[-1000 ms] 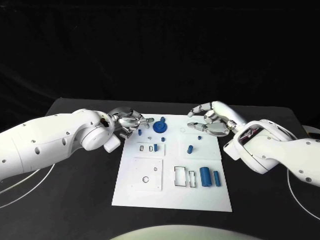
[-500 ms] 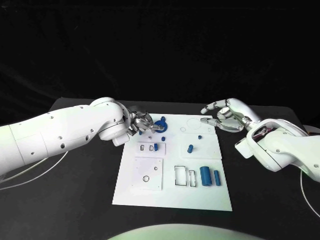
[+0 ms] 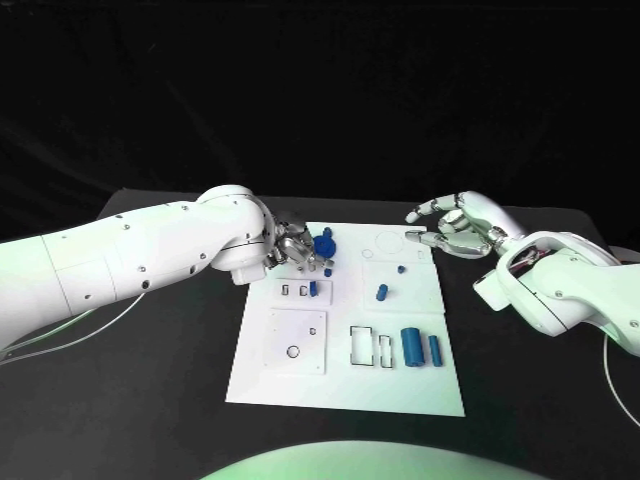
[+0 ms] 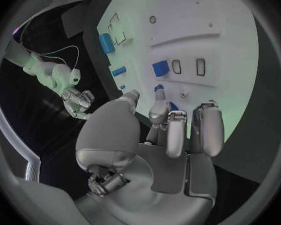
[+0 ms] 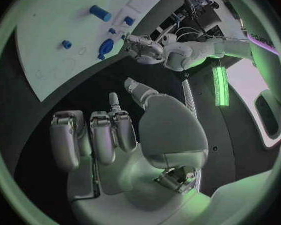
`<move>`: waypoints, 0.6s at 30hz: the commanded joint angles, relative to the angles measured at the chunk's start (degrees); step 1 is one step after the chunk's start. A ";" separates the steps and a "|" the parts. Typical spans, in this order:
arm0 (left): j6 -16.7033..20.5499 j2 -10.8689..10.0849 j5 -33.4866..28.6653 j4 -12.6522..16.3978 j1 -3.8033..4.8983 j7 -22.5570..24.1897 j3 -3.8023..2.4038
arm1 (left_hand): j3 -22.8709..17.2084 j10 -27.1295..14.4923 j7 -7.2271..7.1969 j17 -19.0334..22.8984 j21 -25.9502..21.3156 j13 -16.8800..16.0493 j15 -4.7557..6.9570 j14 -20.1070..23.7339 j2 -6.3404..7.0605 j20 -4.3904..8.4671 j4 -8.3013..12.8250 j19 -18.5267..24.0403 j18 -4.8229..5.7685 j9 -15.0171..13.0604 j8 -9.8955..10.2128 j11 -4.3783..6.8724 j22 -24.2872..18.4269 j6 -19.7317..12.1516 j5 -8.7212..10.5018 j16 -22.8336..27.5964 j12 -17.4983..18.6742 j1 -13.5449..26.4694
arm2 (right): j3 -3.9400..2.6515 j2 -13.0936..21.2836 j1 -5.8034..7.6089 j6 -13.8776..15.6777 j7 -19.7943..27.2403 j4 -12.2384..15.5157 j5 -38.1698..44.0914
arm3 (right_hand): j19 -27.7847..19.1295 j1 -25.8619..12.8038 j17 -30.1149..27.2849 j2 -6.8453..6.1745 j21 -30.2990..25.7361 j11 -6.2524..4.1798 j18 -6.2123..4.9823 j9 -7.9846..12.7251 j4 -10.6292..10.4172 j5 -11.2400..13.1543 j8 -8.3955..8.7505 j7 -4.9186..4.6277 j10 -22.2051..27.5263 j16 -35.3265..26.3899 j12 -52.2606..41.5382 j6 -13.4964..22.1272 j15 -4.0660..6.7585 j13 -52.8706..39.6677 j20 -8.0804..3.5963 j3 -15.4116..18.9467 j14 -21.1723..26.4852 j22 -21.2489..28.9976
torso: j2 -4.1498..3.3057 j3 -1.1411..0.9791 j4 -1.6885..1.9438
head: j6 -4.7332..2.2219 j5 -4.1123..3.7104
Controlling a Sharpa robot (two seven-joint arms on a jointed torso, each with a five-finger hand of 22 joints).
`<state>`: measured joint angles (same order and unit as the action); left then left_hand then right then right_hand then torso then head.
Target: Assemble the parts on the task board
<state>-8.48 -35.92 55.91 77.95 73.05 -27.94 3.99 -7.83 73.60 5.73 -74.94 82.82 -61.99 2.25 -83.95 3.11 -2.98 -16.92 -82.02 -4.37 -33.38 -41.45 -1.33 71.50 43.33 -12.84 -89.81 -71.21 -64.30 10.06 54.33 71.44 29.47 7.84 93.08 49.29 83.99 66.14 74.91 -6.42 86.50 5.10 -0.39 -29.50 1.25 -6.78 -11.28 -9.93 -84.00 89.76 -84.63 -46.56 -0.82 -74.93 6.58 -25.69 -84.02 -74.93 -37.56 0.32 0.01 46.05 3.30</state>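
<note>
Right now the left hand [image 3: 299, 250] is reaching over the far-left corner of the flat white rectangular task board [image 3: 291, 385], its silver fingers curling down beside the dark blue round knob-like part [image 3: 323, 245] standing there. Whether those fingers are actually pinching anything I cannot tell; in the left wrist view the hand [image 4: 168, 135] is showing bent fingers with a little blue peeking between the tips, but no clear grasp.

The right hand [image 3: 454, 226] is hovering off the board's far-right edge over the black table [image 3: 147, 400], fingers loosely curled and apart, holding nothing; the right wrist view is showing the same empty palm [image 5: 115, 135].

Other parts are lying on the board: a small blue oblong peg [image 3: 381, 294] near the middle, and two upright-lying blue cylinders [image 3: 411, 354] in the near-right area beside empty rectangular slots.

As a judgement, the risk is sitting with the left hand: its fingers are crowding the knob and the small blue pieces just beside it, so a misjudged closing could be knocking a neighbour over or nudging a part off its seat. The thick forearm is also hiding that corner from the head camera, making alignment harder.

No brand, label or readable writing is showing on the board or the arms.
</note>
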 commanded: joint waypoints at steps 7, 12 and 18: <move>-7.19 0.68 2.60 -0.65 0.18 -1.38 0.28 | -0.10 -1.42 0.29 -15.06 0.42 1.35 -0.11 -6.05 -0.38 -0.28 0.13 -0.49 1.01 0.09 0.82 -0.28 0.34 -1.16 -0.38 -0.19 1.28 -0.84 | -0.02 -0.06 0.01 -0.80 -0.29 -0.68 0.06 | 3.57 -0.29 15.09 0.05 -0.95 -0.13 -0.88 -0.12 -0.62 -0.49 -0.34 -0.07 -1.67 0.24 0.83 0.63 0.14 -9.65 -0.03 0.14 -5.98 -11.89 | 0.07 0.00 -0.04 | 0.37 0.62; -7.48 0.92 2.67 -0.76 0.18 -1.46 0.39 | -0.12 -1.41 0.30 -15.06 0.44 1.33 -0.11 -6.05 -0.39 -0.29 0.12 -0.52 1.02 0.09 0.84 -0.28 0.41 -1.17 -0.39 -0.19 1.27 -0.86 | -0.01 -0.15 0.00 -0.52 -0.26 -1.10 -0.15 | 3.42 -0.33 15.09 0.02 -1.24 -0.12 -0.96 -0.13 -0.68 -0.53 -0.36 -0.08 -1.50 0.24 1.06 0.76 0.13 -9.46 -0.03 0.18 -5.98 -11.69 | 0.01 -0.01 -0.07 | 0.45 0.68; -7.29 0.99 2.69 -1.00 0.18 -1.51 0.44 | -0.29 -1.42 0.33 -15.06 0.45 1.35 -0.16 -6.05 -0.68 -0.34 0.05 -0.51 1.02 0.07 0.81 -0.32 0.42 -1.05 -0.40 -0.19 1.30 -0.88 | -0.01 -0.19 -0.03 -0.36 -0.31 -1.41 -0.33 | 3.34 -0.35 15.09 0.02 -1.39 -0.11 -1.00 -0.14 -0.71 -0.54 -0.36 -0.09 -1.44 0.24 1.15 0.83 0.13 -9.39 -0.02 0.19 -5.98 -11.59 | 0.03 -0.02 -0.08 | 0.57 0.80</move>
<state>-14.27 -35.09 58.14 76.96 73.13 -29.23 4.44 -7.83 72.58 6.14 -74.93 83.04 -60.63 2.25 -83.94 2.70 -3.18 -16.91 -82.22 -4.38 -33.37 -40.79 -1.54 71.86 42.50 -13.09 -89.81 -70.06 -64.71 10.06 54.21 71.43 29.40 7.62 91.70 49.09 83.99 66.14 74.90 -6.42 85.47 5.10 -0.40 -29.58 0.78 -6.99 -11.28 -9.97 -84.00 89.76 -83.64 -46.11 -0.82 -74.92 6.58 -25.53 -84.02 -74.92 -37.52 0.30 -0.07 46.57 4.07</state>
